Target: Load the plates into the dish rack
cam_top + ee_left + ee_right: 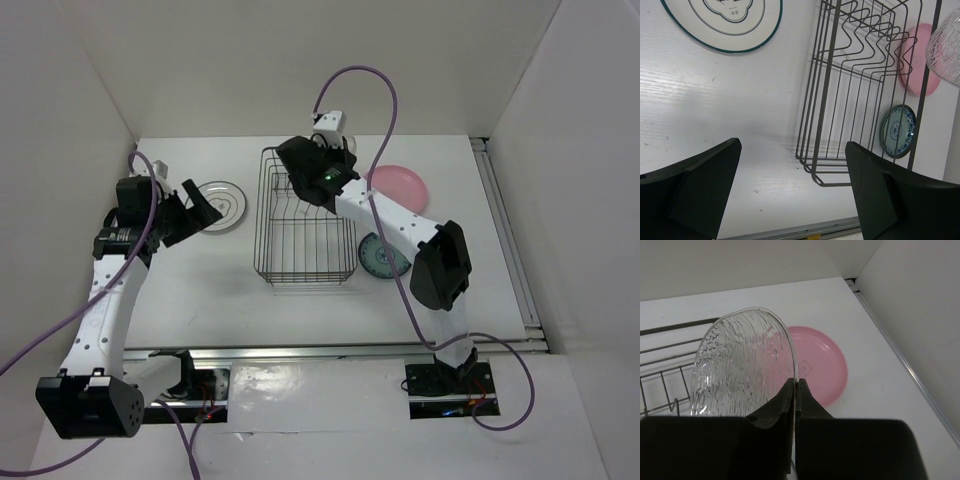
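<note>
Biggest item, the dish rack (pixel 305 225), sits mid-table (pixel 200 290), off to the R of my left claw (pixel 792 145) and below-left of my right claw (pixel 796 385). Top cam gives the whole rack; R wrist cam catches only a few wires at its left edge.

Next the pink plate (pixel 822 365), flat on the table just beyond the right claw, beside the rack's R side.

Then the white ring-pattern plate (pixel 725 20), flat, ahead of the left claw and apart from it. R wrist cam doesn't see it.

The blue-green plate (pixel 897 131) lies flat by the rack's R side, seen thru the wires in L wrist cam.

The glass plate (pixel 740 365) is mostly hidden by the R arm (pixel 400 225) in top cam. R wrist cam shows it on edge, tilted, rim pinched btwn the right claw's nearly closed fingers.

My left claw is spread wide w/ nothing in it, over bare table.
</note>
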You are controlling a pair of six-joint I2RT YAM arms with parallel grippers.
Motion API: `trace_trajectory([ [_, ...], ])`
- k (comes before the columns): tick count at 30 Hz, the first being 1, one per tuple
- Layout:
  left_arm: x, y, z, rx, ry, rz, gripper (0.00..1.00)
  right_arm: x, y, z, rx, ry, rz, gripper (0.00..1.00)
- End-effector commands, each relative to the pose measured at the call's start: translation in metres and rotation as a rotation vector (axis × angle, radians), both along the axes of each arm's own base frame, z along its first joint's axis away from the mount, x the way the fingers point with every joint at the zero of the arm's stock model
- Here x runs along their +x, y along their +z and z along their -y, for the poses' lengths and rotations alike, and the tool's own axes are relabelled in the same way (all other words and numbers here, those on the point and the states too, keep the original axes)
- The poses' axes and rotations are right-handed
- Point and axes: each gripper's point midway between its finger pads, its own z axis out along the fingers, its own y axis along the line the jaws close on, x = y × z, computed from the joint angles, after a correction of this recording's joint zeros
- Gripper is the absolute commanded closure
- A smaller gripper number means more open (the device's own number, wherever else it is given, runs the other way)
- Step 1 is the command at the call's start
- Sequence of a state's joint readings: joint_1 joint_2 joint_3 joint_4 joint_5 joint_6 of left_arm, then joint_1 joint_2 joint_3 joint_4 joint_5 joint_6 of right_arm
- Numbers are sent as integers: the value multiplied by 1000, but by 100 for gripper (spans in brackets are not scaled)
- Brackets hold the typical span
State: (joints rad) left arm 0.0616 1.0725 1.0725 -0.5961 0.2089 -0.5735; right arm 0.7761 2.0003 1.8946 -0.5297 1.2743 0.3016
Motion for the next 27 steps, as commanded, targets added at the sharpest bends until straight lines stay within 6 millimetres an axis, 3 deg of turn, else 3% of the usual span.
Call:
trace_trajectory([
  [1, -3, 1, -2, 21, -17, 22, 1, -2, 37, 21, -41, -120, 79, 100],
  [8, -4, -3, -2, 21, -17, 13, 1, 2, 37, 38, -97, -145, 58, 100],
  [11, -4, -5, 0, 14, -25, 14, 1, 10, 26, 41, -93, -116, 26, 100],
  [18, -5, -10, 1, 0, -33, 6, 1, 17, 10, 41, -162, -83, -30, 100],
  [27, -5, -9, -3, -6, -22, 15, 1, 23, 4, 29, -177, -38, -44, 100],
])
